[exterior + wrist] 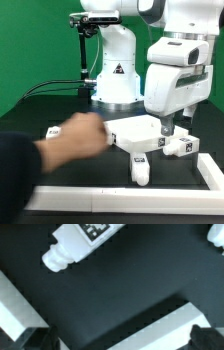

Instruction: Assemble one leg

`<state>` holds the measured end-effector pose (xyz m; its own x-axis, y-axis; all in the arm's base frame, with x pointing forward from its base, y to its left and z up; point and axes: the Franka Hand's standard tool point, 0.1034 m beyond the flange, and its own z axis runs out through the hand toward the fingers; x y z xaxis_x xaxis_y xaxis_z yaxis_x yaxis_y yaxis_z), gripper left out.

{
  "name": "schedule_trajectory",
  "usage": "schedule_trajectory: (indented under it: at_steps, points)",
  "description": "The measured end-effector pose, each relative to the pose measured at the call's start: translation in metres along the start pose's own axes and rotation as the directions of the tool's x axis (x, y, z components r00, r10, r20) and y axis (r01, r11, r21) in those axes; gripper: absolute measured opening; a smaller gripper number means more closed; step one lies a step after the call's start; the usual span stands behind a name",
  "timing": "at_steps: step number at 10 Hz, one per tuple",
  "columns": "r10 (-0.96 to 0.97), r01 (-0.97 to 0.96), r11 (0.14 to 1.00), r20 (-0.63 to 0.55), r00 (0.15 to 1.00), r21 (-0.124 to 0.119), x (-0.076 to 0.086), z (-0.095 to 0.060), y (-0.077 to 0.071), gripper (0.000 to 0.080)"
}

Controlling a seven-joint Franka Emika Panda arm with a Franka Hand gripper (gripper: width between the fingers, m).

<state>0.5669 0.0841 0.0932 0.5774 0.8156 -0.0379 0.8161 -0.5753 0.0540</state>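
The white square tabletop (pixel 133 130) lies in the middle of the black table. One white leg (pixel 141 171) is at its front corner, lying flat. Another leg (pixel 179 147) with tags lies just to the exterior view's right of it, below my gripper (pixel 165 127). A third small leg (pixel 52 132) lies at the left. My gripper hangs over the tabletop's right edge, open and empty. In the wrist view a tagged leg (pixel 76 243) lies ahead of the gripper (pixel 120 339), with dark fingertips (pixel 36 339) wide apart. A white slanted part (pixel 170 322) lies between them.
A blurred human hand (pixel 72 135) with a dark sleeve reaches in from the exterior view's left to the tabletop. A white rail (pixel 110 194) borders the front and right of the table. It may be the white strip (pixel 14 308) in the wrist view. The robot base (pixel 115 70) stands behind.
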Motion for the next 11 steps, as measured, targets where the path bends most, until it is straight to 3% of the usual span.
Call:
schedule_trajectory:
  at_steps: [8,9,11]
  points:
    - [0.005,-0.005,1.0,0.005,1.0,0.002,-0.001,-0.002,0.001,0.065]
    - [0.02,-0.02,1.0,0.008,1.0,-0.001,-0.006,-0.009,0.007,0.065]
    - [0.147,-0.147,0.989,0.015,0.989,0.014,-0.029,-0.006,0.019,0.065]
